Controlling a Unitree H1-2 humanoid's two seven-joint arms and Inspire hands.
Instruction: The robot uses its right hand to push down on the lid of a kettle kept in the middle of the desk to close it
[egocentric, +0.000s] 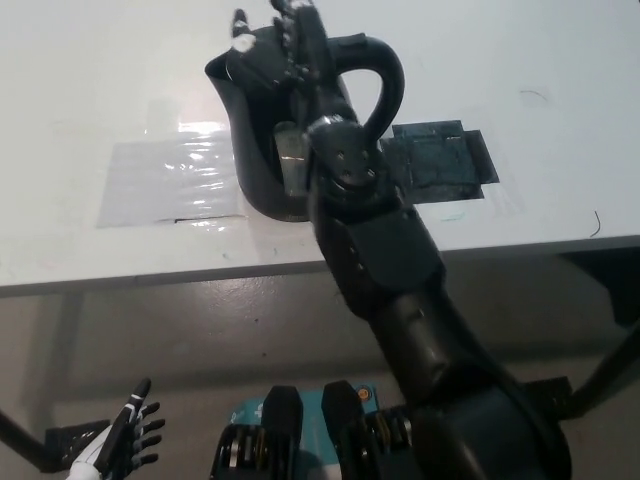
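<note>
Low at the near left, below the counter's (120, 270) edge, the white left hand (125, 437) rests with its fingers spread, holding nothing; the black right arm (400, 300) reaches up and away over the counter; between a shiny clear patch (165, 180) and a dark square patch (445, 165) stands the black kettle (262, 130) (mid-counter); the right hand (290, 40) lifts away from its lid, fingers loose, gripping nothing.
</note>
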